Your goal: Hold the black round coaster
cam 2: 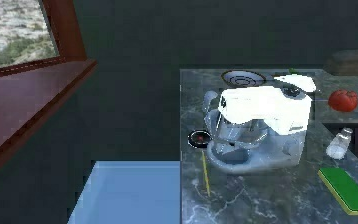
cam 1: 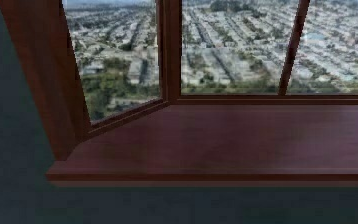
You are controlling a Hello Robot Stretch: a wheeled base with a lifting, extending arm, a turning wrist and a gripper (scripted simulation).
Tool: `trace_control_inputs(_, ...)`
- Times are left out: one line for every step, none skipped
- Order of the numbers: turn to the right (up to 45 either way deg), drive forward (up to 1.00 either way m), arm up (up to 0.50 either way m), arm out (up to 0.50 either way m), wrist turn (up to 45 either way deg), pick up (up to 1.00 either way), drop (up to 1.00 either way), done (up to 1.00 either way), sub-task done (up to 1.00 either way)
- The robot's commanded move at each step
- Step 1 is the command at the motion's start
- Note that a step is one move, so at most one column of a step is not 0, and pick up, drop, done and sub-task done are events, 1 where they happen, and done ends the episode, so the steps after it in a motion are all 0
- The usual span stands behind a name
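One black round coaster lies on the dark marble counter, close to its left edge in the arm side view. It is just beside the white stand mixer, with a yellow pencil near it. Where the gripper stands relative to it, and the gripper's state, cannot be told. Left of that edge sits a pale blue surface. Farther left runs a wooden window sill. A tomato and a shaker stand toward the counter's right.

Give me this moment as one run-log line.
forward view: wooden window sill | arm side view: black round coaster on marble counter, left of white stand mixer | nearby: yellow pencil, tomato, shaker
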Motion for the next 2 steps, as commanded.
trace_control_inputs(0.0,0.00,0.50,0.00,0.0,0.00,0.00,0.00,0.00)
trace_control_inputs(0.0,0.00,0.38,0.00,0.0,0.00,0.00,0.00,0.00)
